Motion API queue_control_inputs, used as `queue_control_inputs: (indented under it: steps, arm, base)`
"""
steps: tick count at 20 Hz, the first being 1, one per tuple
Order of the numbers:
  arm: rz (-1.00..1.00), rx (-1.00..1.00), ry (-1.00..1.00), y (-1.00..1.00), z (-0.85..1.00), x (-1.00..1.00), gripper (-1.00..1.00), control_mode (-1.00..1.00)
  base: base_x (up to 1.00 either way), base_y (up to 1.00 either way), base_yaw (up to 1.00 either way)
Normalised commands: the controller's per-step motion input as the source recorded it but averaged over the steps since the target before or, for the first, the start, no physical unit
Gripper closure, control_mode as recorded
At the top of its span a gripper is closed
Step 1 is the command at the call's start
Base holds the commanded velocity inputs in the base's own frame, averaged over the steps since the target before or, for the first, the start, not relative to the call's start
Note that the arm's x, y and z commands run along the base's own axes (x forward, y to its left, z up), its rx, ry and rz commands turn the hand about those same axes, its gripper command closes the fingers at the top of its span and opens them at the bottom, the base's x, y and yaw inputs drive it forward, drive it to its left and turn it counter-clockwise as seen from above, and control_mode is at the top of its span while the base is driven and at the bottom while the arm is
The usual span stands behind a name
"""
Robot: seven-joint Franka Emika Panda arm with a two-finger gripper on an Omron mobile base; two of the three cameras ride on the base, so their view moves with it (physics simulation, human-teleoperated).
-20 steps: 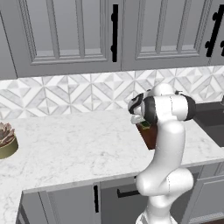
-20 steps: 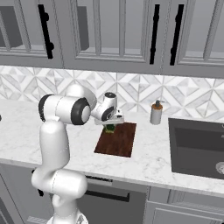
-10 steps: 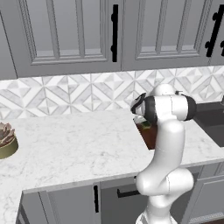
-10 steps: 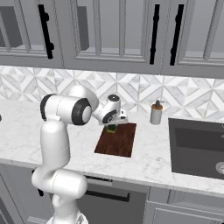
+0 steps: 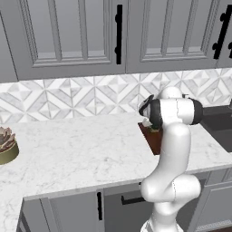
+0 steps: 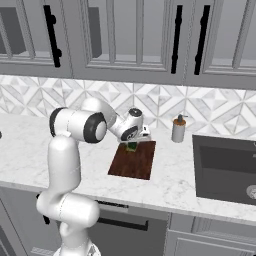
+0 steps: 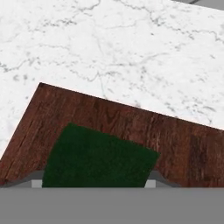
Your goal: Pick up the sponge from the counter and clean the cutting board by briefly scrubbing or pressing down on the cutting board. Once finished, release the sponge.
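In the right base view the dark reddish-brown cutting board (image 6: 134, 162) lies on the white marble counter (image 6: 30, 150). My gripper (image 6: 132, 144) points down at the board's far edge, shut on the dark green sponge (image 6: 131, 146). Seen from the hand, the sponge (image 7: 98, 159) rests against the cutting board (image 7: 131, 120) near one corner, held in my gripper (image 7: 95, 181) with a grey fingertip at each side. The counter (image 7: 113, 43) spreads beyond. From the left base camera, my arm covers most of the cutting board (image 5: 150, 137).
A soap dispenser bottle (image 6: 178, 129) stands by the backsplash right of the board. The dark sink basin (image 6: 225, 167) lies further right. A bowl with a plant (image 5: 6, 146) sits at the counter's far left. Grey cabinets hang above.
The hand with the sponge has shifted slightly rightward along the board's far edge. The board and the other things stay put.
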Motion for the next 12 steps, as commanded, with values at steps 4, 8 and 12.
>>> queue_control_inputs:
  steps: [4,8,12]
  arm:
    - [0.00,0.00,0.00,-0.49,-0.04,0.00,1.00,-1.00]
    - [0.00,0.00,0.00,-0.59,-0.06,0.00,1.00,-1.00]
    - [0.00,0.00,0.00,-0.63,-0.07,0.00,1.00,-1.00]
  base:
    - [0.00,0.00,0.00]
    - [0.00,0.00,0.00]
    - [0.00,0.00,0.00]
